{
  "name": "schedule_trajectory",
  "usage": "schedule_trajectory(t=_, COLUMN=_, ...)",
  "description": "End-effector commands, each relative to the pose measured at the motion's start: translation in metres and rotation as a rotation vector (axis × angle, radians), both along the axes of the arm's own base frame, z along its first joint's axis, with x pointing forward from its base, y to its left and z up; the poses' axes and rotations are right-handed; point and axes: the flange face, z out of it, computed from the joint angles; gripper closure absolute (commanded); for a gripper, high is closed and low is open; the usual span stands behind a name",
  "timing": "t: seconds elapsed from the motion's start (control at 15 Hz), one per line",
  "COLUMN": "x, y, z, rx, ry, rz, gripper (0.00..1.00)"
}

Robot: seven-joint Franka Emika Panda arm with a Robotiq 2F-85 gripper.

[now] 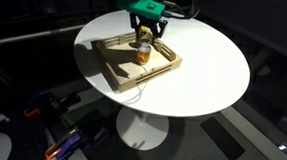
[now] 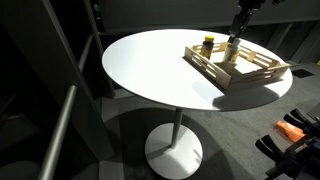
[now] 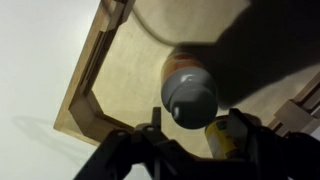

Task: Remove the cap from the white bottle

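The small squat white bottle with an orange label band (image 1: 143,54) stood upright inside the shallow wooden tray (image 1: 115,74) on the round white tabletop (image 1: 206,66). Its small round white cap (image 1: 144,44) was on and faced straight up. The dark end effector (image 1: 147,35) hung directly over it, pointing down along the bottle's vertical axis, so the cap lay just below the fingertips rather than off to a side.

In the wrist view the cap (image 3: 190,92) filled the middle of the frame as a full disc, which suggested close alignment. The end effector was released, with its fingers spread to either side. I could not tell whether they touched the cap.

The slim dark bottle with a yellow cap (image 2: 207,45) stood just beside it in the tray, near enough to crowd a wide approach.
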Motion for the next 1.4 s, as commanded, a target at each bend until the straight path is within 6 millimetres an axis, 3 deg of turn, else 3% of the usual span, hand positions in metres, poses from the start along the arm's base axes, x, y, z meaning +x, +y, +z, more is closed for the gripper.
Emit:
schedule_trajectory(t=0.0, x=0.001, y=-0.002, z=0.006, rx=-0.022, ry=0.001, rz=-0.012, gripper=0.33)
schedule_trajectory(t=0.2, x=0.000, y=-0.003, z=0.007, rx=-0.035, ry=0.002, rz=-0.015, gripper=0.46)
schedule_trajectory(t=0.33, x=0.000, y=-0.005, z=0.008, rx=-0.050, ry=0.008, rz=-0.025, gripper=0.49)
schedule_trajectory(t=0.4, x=-0.001, y=-0.005, z=0.008, rx=-0.057, ry=0.011, rz=-0.032, gripper=0.57)
schedule_trajectory(t=0.47, x=-0.001, y=-0.006, z=0.009, rx=-0.064, ry=0.014, rz=-0.041, gripper=0.56)
schedule_trajectory(t=0.6, x=-0.002, y=-0.007, z=0.008, rx=-0.073, ry=0.021, rz=-0.058, gripper=0.68)
schedule_trajectory(t=0.8, x=-0.002, y=-0.009, z=0.009, rx=-0.073, ry=0.027, rz=-0.099, gripper=0.76)
schedule_trajectory(t=1.33, x=-0.003, y=-0.019, z=0.009, rx=-0.053, ry=0.063, rz=-0.321, gripper=0.81)
